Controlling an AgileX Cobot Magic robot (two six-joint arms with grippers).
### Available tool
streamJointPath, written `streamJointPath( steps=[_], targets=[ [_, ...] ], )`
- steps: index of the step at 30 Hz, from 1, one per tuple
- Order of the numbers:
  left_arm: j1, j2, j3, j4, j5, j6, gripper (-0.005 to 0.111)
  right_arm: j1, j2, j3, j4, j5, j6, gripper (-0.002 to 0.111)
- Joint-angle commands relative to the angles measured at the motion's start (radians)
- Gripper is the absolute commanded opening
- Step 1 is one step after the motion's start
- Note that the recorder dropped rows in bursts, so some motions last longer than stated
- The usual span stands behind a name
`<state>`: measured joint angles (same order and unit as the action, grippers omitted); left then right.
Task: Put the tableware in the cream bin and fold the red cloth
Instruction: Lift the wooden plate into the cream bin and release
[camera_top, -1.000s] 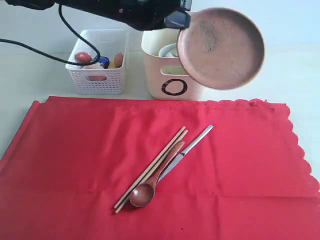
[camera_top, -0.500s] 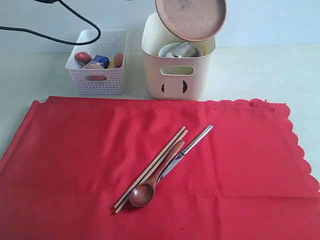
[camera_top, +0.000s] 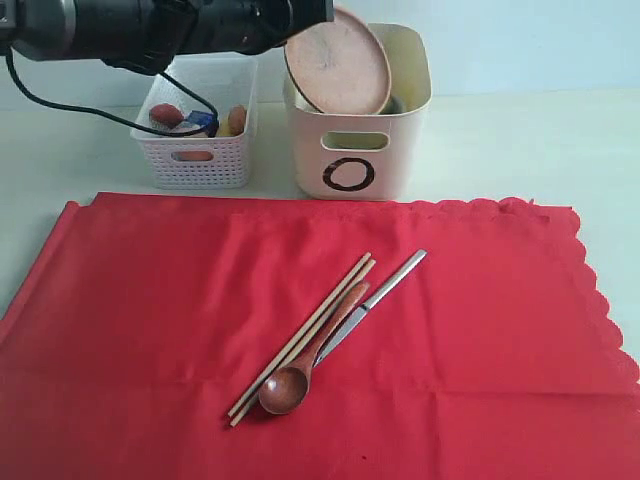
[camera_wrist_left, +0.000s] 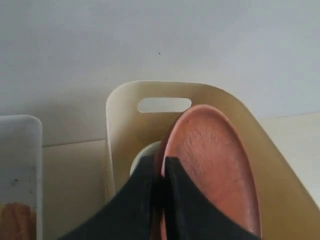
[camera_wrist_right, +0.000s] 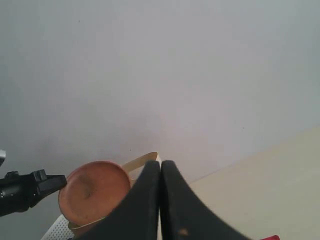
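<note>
Pale table (camera_top: 520, 150) with a red cloth (camera_top: 150, 320): the left gripper (camera_top: 300, 25) holds the plate (camera_top: 338, 62) tilted in the bin's (camera_top: 400, 130) mouth. Left wrist: its fingers (camera_wrist_left: 142, 192) pinch the plate's rim. Right wrist: the right gripper (camera_wrist_right: 160, 172) is pressed together, empty.

You see the brown plate (camera_top: 337, 62) no longer hanging high to the right of the cream bin (camera_top: 400, 150), face to the camera: it now leans tilted in the bin's mouth, lower edge inside. Your left gripper (camera_wrist_left: 160, 169), pinched on its rim, sits lower, its arm reaching over the white lattice basket (camera_top: 200, 160).
</note>
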<state>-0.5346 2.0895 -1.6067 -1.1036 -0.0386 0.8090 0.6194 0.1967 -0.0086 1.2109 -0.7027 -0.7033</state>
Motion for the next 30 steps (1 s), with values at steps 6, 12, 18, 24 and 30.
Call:
streamJointPath(
  steps=[6,12,18,24,30],
  targets=[
    [-0.005,0.046,-0.056,-0.008,0.007,-0.005,0.0,-0.003,-0.002,0.003,-0.009,-0.003,-0.003,0.0],
    [-0.005,0.048,-0.059,-0.001,0.009,-0.003,0.0,-0.003,-0.002,0.003,-0.009,-0.003,-0.003,0.0],
    [-0.005,0.048,-0.059,-0.001,0.013,-0.001,0.0,-0.003,-0.002,0.003,-0.009,-0.003,-0.003,0.0],
    [-0.005,0.048,-0.059,-0.001,0.017,-0.001,0.016,-0.003,-0.002,0.003,-0.009,-0.003,-0.003,0.0],
    [-0.005,0.048,-0.059,-0.001,0.021,-0.001,0.068,-0.003,-0.002,0.003,-0.009,-0.003,-0.003,0.0]
  ],
)
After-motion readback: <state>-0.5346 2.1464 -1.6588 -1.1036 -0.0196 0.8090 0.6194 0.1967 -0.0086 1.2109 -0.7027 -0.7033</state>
